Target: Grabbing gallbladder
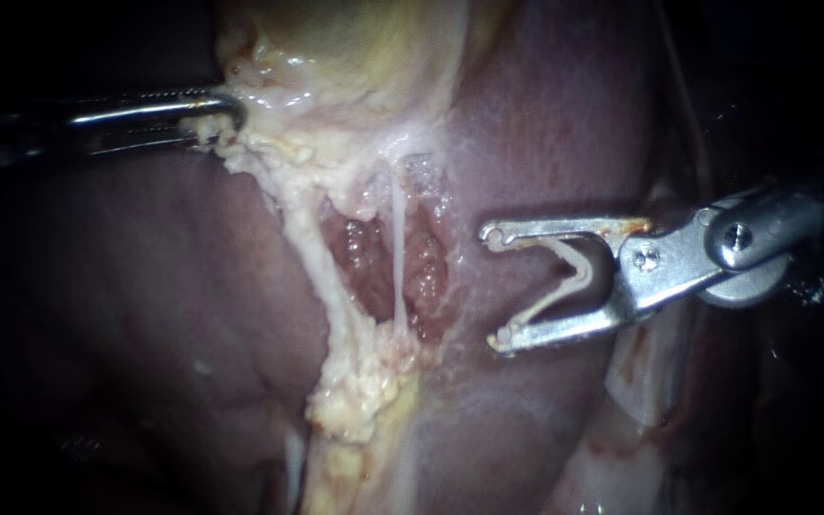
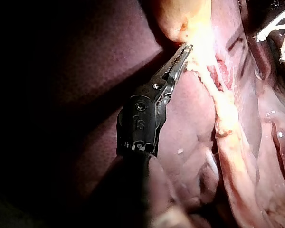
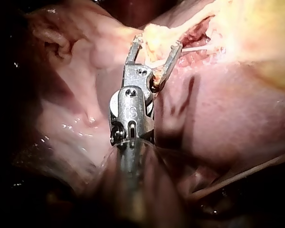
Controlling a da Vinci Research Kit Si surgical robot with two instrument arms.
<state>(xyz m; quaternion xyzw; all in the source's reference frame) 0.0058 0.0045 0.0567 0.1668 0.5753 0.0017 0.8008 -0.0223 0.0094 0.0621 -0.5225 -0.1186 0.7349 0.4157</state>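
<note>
The gallbladder (image 1: 355, 48), pale yellow, lies at the far side of the field, a little left of centre. The left instrument (image 1: 216, 116) has its jaws pinched on the gallbladder's ragged left edge. A thin white strand (image 1: 398, 248) runs from that edge toward the near side across a raw pocket in the liver (image 1: 126, 315). To the right, apart from the strand, the right instrument (image 1: 494, 286) has its jaws spread wide, with a pale V-shaped clip (image 1: 574, 277) seated against both.
</note>
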